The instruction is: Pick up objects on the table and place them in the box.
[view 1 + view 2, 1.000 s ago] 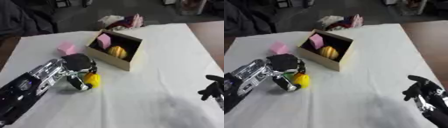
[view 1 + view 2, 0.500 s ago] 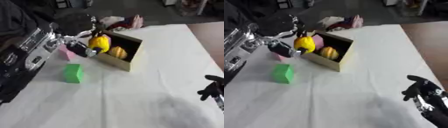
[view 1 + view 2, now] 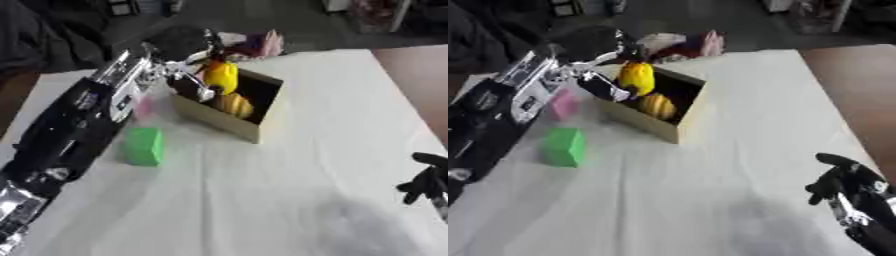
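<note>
Over the box's open top, your left robot hand point(image 3: 597, 75) has its fingers curled round a yellow object point(image 3: 636, 78), holding it just above the near-left edge of the box point(image 3: 677, 127). Inside the box, right below and beside the yellow object, lies an orange-yellow rounded item point(image 3: 658, 105). Left of the box, a pink block point(image 3: 563, 103) rests on the worktop point(image 3: 737, 150), partly behind your left arm. Nearer to you, a green block point(image 3: 563, 146) sits on the white cloth, apart from the box. Beyond the box, at the far edge, a heap of pink and white cloth things point(image 3: 682, 44) shows. Your right robot hand point(image 3: 846, 187) rests idle at the lower right corner, fingers relaxed and holding nothing.
</note>
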You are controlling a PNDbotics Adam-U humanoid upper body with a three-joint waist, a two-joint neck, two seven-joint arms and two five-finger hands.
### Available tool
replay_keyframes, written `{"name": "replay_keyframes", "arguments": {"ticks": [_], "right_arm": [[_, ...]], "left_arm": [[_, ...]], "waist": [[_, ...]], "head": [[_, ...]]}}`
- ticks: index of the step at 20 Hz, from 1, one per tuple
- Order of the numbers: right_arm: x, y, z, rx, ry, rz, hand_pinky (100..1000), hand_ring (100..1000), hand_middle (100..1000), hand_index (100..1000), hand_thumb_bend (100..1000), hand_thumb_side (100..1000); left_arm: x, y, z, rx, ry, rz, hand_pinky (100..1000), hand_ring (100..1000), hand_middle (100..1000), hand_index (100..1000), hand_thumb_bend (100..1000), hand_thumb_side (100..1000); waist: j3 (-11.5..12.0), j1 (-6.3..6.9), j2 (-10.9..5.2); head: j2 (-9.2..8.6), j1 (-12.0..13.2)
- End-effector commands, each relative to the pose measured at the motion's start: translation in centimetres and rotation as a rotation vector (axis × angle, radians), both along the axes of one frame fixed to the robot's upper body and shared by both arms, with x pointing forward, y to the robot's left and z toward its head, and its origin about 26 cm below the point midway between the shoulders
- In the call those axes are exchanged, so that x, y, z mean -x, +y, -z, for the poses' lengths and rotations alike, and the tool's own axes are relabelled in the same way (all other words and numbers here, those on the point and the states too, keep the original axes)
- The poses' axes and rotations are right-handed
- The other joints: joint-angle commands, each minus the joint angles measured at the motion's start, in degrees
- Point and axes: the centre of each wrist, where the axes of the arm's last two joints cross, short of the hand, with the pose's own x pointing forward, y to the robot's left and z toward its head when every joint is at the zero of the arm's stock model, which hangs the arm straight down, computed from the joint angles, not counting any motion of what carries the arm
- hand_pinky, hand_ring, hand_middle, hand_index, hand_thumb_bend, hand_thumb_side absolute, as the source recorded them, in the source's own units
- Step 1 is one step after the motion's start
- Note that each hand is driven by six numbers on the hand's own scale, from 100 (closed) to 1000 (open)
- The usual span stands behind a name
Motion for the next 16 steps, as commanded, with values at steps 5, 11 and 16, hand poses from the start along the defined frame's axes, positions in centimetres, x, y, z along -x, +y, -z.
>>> {"name": "replay_keyframes", "arguments": {"ticks": [5,11,16], "right_arm": [[-0.1,0.2,-0.5,-0.002,-0.018,-0.009,687,474,489,837,100,414],[-0.1,-0.2,-0.4,0.002,-0.016,0.012,688,474,489,837,100,416],[-0.1,-0.6,-0.4,0.014,-0.015,0.03,688,474,489,837,100,417]], "left_arm": [[-0.5,-0.1,0.3,-0.003,-0.035,0.009,789,747,762,872,449,342],[2.0,1.8,-1.0,0.078,0.151,0.13,808,722,718,842,136,265],[6.4,5.1,-3.6,0.043,0.29,0.11,817,753,764,867,252,310]], "waist": [[0.1,-0.29,-0.89],[1.0,0.01,-0.87],[1.9,0.48,-0.86]], "head": [[-0.31,0.0],[-0.37,-0.8],[-0.2,-1.3]]}}
